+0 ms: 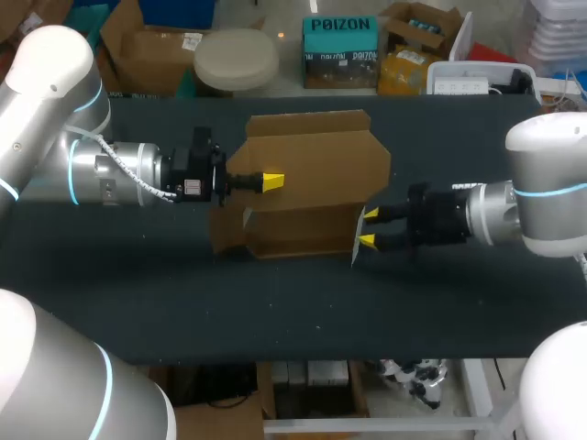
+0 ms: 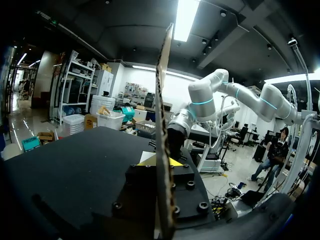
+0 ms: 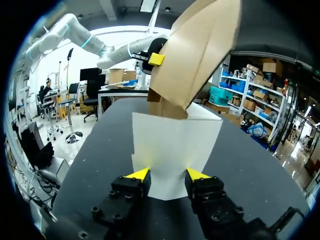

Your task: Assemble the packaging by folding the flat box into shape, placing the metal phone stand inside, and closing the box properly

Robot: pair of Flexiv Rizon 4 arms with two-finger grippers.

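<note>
- The cardboard box panel (image 2: 162, 100) stands upright and edge-on, and it runs between the fingers of the left tool (image 2: 162, 161).
- One yellow fingertip (image 2: 146, 161) shows on each side of the panel, against its face.
- The black tabletop (image 2: 75, 160) lies beneath and ahead.
- The right arm (image 2: 205, 102) is ahead, with its dark end just beyond the panel.

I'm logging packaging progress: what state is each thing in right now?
Brown cardboard box: partly folded, not closed.
White flap: sticking out at the box's end, unfolded.
Left gripper: shut on a box panel.
Right gripper: open, tips at the white flap.
</note>
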